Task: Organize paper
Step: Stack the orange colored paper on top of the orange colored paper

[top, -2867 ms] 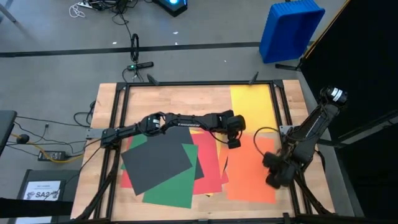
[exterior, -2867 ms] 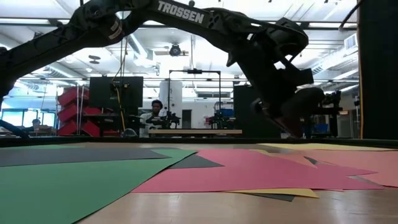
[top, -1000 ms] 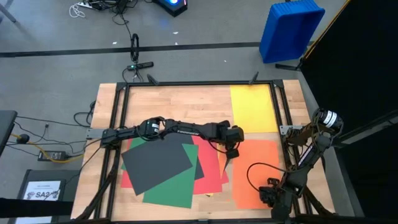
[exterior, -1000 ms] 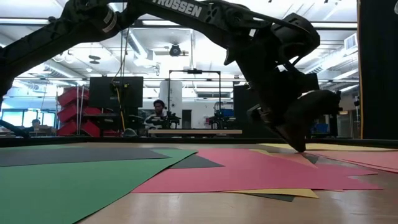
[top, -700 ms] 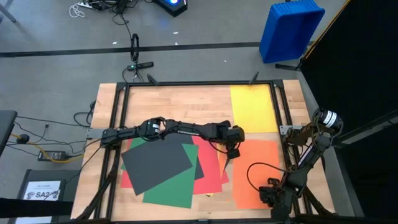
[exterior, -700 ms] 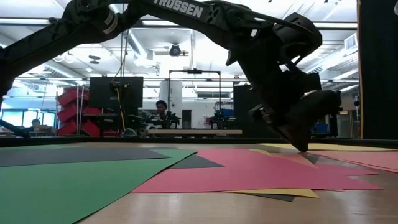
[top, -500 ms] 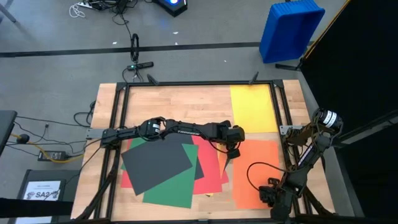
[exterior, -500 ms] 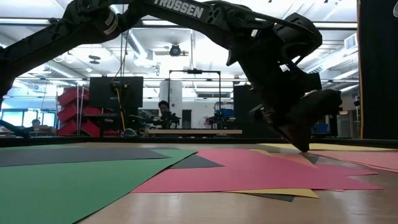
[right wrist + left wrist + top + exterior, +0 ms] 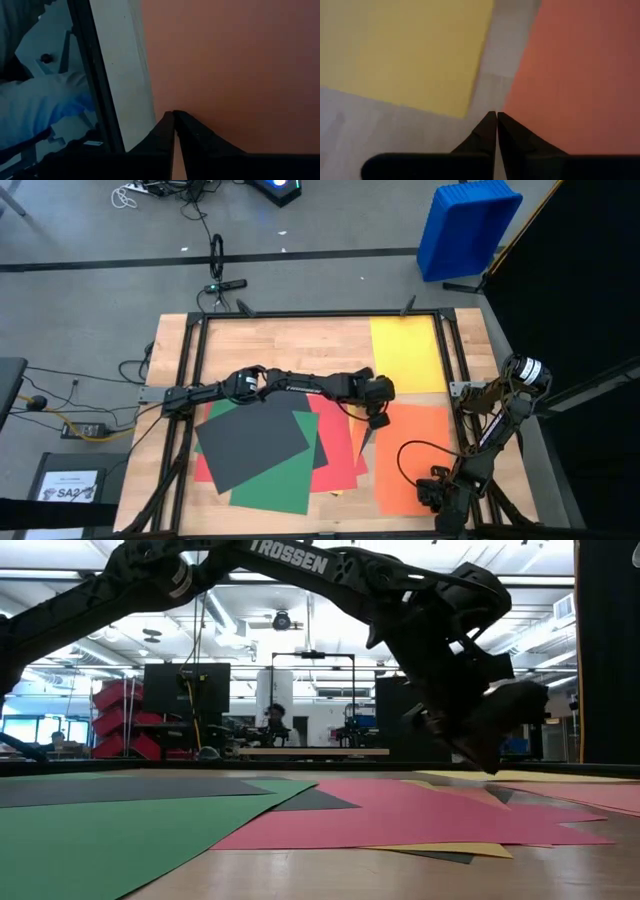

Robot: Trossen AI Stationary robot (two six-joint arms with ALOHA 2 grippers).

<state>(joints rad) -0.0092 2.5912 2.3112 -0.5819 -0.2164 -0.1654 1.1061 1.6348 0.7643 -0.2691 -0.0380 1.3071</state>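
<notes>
Lifted slightly off the red sheet (image 9: 338, 442), the left tool (image 9: 378, 421) is being held closed, empty; overlapping sheets risk being dragged askew.

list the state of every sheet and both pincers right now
yellow rectangular paper sheet: flat, alone at the table's far right
orange rectangular paper sheet: flat, alone, nearer than the yellow one
dark grey paper sheet: top of the overlapping pile
green paper sheet: in the pile, under the grey
red paper sheet: in the pile, partly covered
left pincer: shut, holding nothing, just above the pile's right edge
right pincer: shut, at the orange sheet's near edge
</notes>
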